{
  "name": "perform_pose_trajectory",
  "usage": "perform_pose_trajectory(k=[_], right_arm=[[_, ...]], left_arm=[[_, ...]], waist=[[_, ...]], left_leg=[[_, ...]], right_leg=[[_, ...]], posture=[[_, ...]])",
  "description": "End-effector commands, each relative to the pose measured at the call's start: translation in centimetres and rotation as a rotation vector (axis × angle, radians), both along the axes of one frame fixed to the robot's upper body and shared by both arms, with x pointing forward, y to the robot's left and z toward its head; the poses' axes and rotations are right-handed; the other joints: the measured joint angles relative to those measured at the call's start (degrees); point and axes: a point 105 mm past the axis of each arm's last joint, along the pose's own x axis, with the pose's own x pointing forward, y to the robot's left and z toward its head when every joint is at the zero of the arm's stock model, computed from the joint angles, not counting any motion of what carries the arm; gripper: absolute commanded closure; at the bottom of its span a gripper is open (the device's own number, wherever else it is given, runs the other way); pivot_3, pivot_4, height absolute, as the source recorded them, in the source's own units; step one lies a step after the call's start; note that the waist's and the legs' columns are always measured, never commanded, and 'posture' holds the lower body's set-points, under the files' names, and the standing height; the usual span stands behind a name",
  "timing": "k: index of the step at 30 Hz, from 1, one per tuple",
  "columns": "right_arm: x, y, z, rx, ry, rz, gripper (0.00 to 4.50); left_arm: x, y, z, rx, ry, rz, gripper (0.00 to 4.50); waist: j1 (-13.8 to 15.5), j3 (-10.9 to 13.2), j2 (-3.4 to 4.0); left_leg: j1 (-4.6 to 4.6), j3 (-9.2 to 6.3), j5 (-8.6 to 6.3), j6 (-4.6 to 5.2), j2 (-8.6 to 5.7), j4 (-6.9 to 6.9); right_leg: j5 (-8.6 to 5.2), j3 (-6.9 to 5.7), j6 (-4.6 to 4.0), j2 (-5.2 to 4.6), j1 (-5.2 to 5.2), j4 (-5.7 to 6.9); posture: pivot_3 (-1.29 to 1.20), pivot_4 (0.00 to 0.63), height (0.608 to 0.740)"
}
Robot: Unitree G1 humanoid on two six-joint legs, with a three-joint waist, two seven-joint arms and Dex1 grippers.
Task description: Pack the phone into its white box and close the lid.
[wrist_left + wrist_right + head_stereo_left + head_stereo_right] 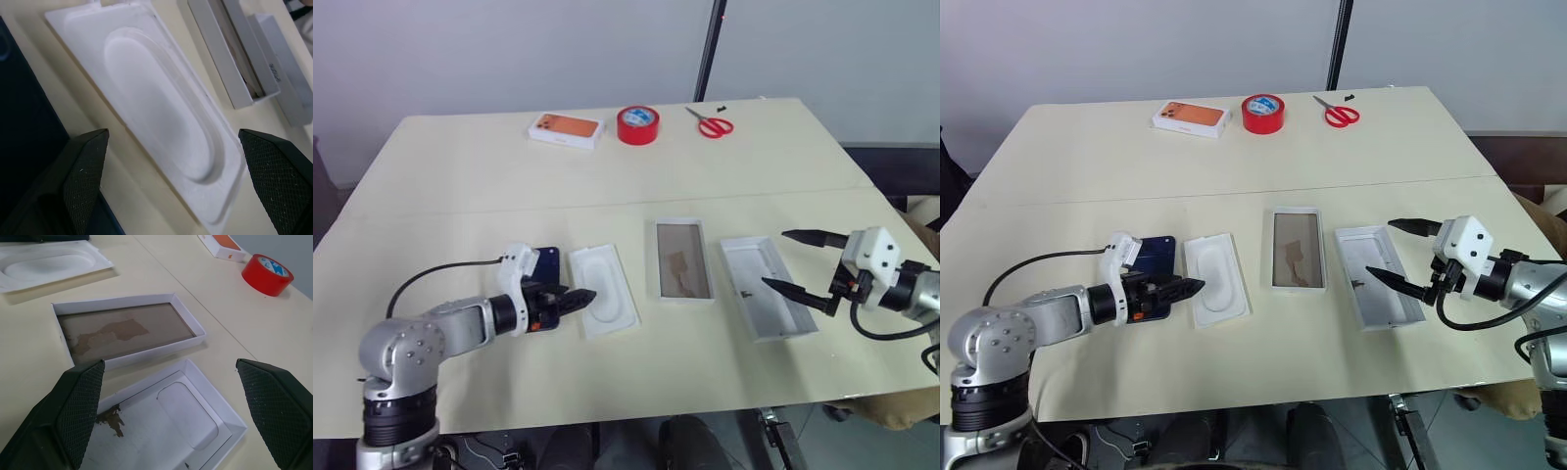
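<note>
a cream table (pixel 607 166) stands before a pale grey wall, a black pole (pixel 709 49) rising behind it. the phone (pixel 544 262) lies flat beside the left gripper (pixel 570 300), its fingers spread, next to a white insert (pixel 604 290). the white box (pixel 682 260) sits mid-table, the lid (pixel 766 287) open-side up by the right gripper (pixel 795 262), fingers spread wide.
</note>
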Motion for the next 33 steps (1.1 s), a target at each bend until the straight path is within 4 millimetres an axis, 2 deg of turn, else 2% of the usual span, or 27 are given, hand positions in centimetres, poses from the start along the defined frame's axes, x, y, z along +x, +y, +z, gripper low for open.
perform_pose_trajectory(k=[1, 6, 11, 14, 21, 27, 33], right_arm=[[-0.1, 0.1, 1.5, -0.013, -0.068, 0.005, 0.00], [0.2, 0.4, 1.7, -0.008, -0.079, 0.005, 0.00], [0.2, 0.6, 1.8, -0.004, -0.085, 0.004, 0.00], [0.1, 0.6, 2.0, -0.003, -0.088, 0.001, 0.00], [-0.2, 0.5, 2.0, -0.005, -0.090, -0.009, 0.00], [-0.5, 1.3, 1.8, 0.012, -0.090, -0.008, 0.00], [-1.0, 5.3, 0.3, 0.113, -0.014, 0.074, 0.00]], left_arm=[[0.6, 0.5, -1.0, -0.005, 0.049, 0.099, 0.04], [0.5, -1.2, -1.8, -0.044, 0.136, 0.044, 0.04], [0.9, -1.3, -2.1, -0.044, 0.171, 0.074, 0.04], [0.8, -1.1, -2.3, -0.061, 0.193, 0.079, 0.89], [1.3, -0.4, -3.2, -0.039, 0.258, 0.139, 4.46], [1.4, -0.6, -3.4, -0.072, 0.290, 0.153, 4.46], [3.4, -0.4, -0.2, -0.245, 0.227, 0.152, 4.46]], waist=[[0.00, -0.01, 0.03], [-0.05, -0.07, 0.12], [0.21, -0.12, 0.20], [0.08, -0.12, 0.21], [0.13, -0.12, 0.21], [0.10, -0.12, 0.21], [0.02, -0.09, 0.16]], left_leg=[[0.02, 0.00, 0.00, 0.00, 0.00, 0.01], [0.05, 0.00, -0.01, 0.02, -0.02, 0.03], [0.12, -0.04, -0.02, 0.03, -0.05, 0.07], [0.38, -0.07, -0.06, 0.08, -0.06, 0.04], [0.72, -0.06, -0.07, 0.09, -0.07, -0.14], [0.99, -0.06, -0.06, 0.07, -0.08, -0.46], [0.99, -0.09, -0.02, 0.00, -0.10, -0.47]], right_leg=[[0.00, 0.00, 0.00, 0.00, 0.03, 0.00], [0.00, -0.01, 0.00, 0.03, 0.06, 0.00], [0.00, -0.04, 0.01, -0.01, 0.22, -0.06], [0.00, -0.05, 0.01, 0.01, 0.53, -0.24], [0.00, -0.06, 0.01, 0.01, 0.93, -0.56], [0.00, -0.07, 0.01, -0.04, 1.22, -0.89], [0.02, -0.09, 0.05, -0.03, 1.21, -0.89]], posture=[[0.00, 0.150, 0.740], [0.00, 0.150, 0.740], [0.00, 0.150, 0.740], [0.00, 0.150, 0.740], [0.00, 0.150, 0.740], [0.00, 0.150, 0.740], [0.00, 0.150, 0.740]])
